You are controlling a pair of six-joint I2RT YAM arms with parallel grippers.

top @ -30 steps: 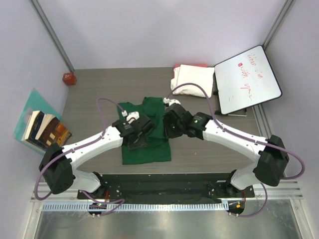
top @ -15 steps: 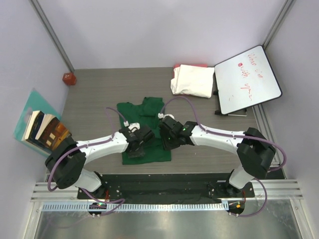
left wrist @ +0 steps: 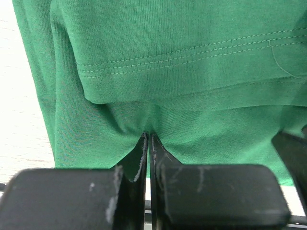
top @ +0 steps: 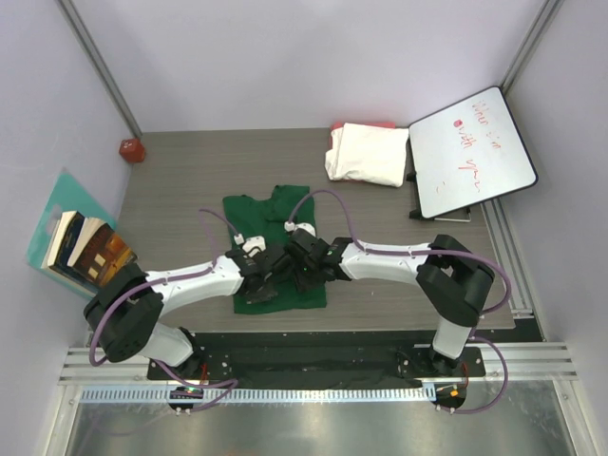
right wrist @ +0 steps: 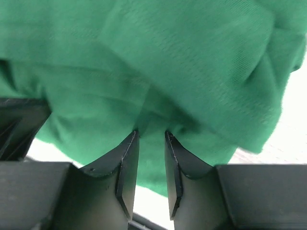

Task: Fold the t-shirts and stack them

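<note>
left gripper (left wrist: 147, 136) clamped tight on the dark green t-shirt (top: 275, 214) at its near hem, right gripper (right wrist: 151, 134) just beside it still part open at the same shirt, shirt's long axis running away from both arms toward the collar, cream-white folded t-shirt (top: 366, 154) far right, whiteboard (top: 470, 152) red scrawl unreadable.

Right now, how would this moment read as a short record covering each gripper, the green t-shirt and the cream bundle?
left gripper: shut, pinching the plain dark green cloth t-shirt
right gripper: part open at the same shirt
shirt position: on the grey wooden table, in front of both arms
folded cream-white cloth bundle: far right, beside the white whiteboard, no gripper on it
stack: not yet made
</note>
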